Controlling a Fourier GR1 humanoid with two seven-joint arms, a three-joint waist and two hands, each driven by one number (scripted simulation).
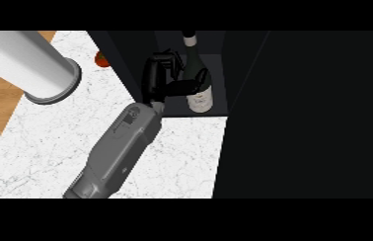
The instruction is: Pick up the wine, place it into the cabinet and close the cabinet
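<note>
My fingers (186,87) are curled across the front of the dark glass wine bottle with the pale label (199,101). They wrap its body just above that label, and the black palm of my left hand (155,73) stands against the bottle's left side, so I am holding it, not merely touching it. The bottle is upright with its slim neck toward the back. It sits inside the tall dark cabinet (217,62), near the front edge of the open compartment. I cannot tell whether its base rests on the cabinet floor, because shadow hides the contact.

I judge the step in hand to be setting the bottle down and letting go. To do that well I would lower it straight until it stands on its own. Then I would open my fingers sideways, away from the glass, before drawing back — pulling out early could tip so tall and narrow a bottle. Nudging it a little deeper first would, I think, help the door clear it.

My grey forearm (120,146) runs diagonally over the white marbled desk (186,156), so the way out is down and to the left. At the desk's far left, a large pale cylinder with a flared rim (44,67) and a small red thing (102,60) lie well apart from that path.
</note>
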